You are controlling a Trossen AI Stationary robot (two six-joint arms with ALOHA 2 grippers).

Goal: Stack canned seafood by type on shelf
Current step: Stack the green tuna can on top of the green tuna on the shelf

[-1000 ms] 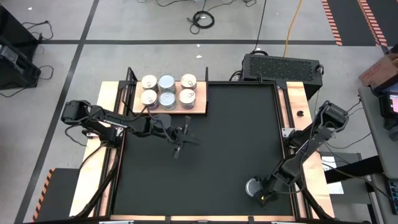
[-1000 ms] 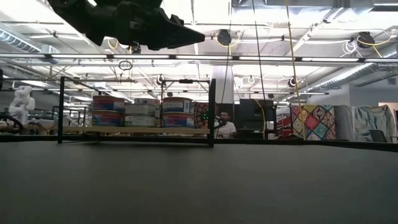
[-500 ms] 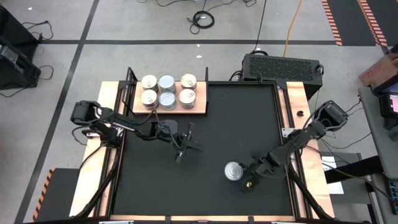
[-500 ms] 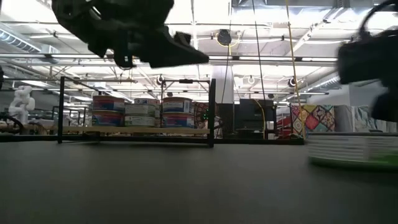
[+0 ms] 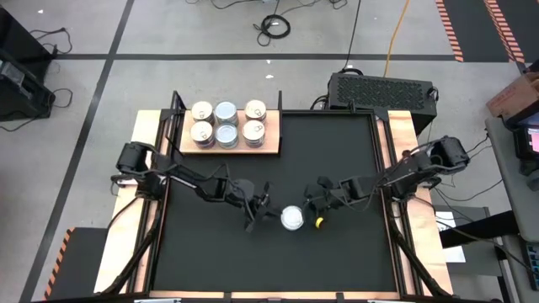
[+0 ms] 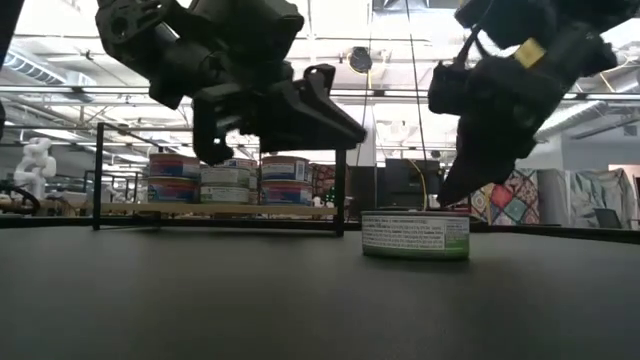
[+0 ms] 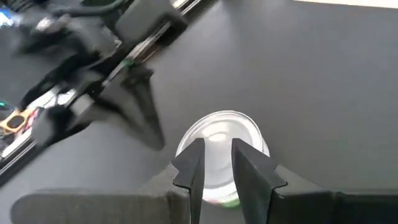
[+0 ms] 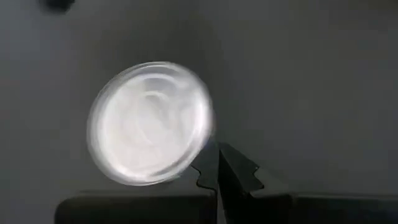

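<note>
One silvery-topped can of seafood [image 5: 292,218] with a green and white label [image 6: 415,236] stands flat on the black mat near the table's middle. My right gripper [image 5: 312,214] is shut and meets its right side. My left gripper [image 5: 266,210] hovers just left of the can, above the mat, its fingers a narrow gap apart [image 7: 214,152] and holding nothing. Several more cans [image 5: 226,122] rest in stacks two high [image 6: 228,179] on the light wooden shelf [image 5: 271,145] at the far left. My right gripper's shut fingertips [image 8: 208,165] lie against the can's rim [image 8: 204,144] on the side toward the table's right edge. The fingers slant down from the right [image 6: 447,192]. The can stands upright with its bottom on the mat.
A black post frame [image 6: 340,180] stands at the shelf's edge. Narrow wooden strips [image 5: 394,143] run along both sides of the mat. Bare black mat [image 5: 337,151] lies between the can and the far edge.
My right gripper has swept from the near right corner toward the table's middle, rolling as it went, and has slid the can along the mat with it. My left gripper has come down and toward the can from the far left.
</note>
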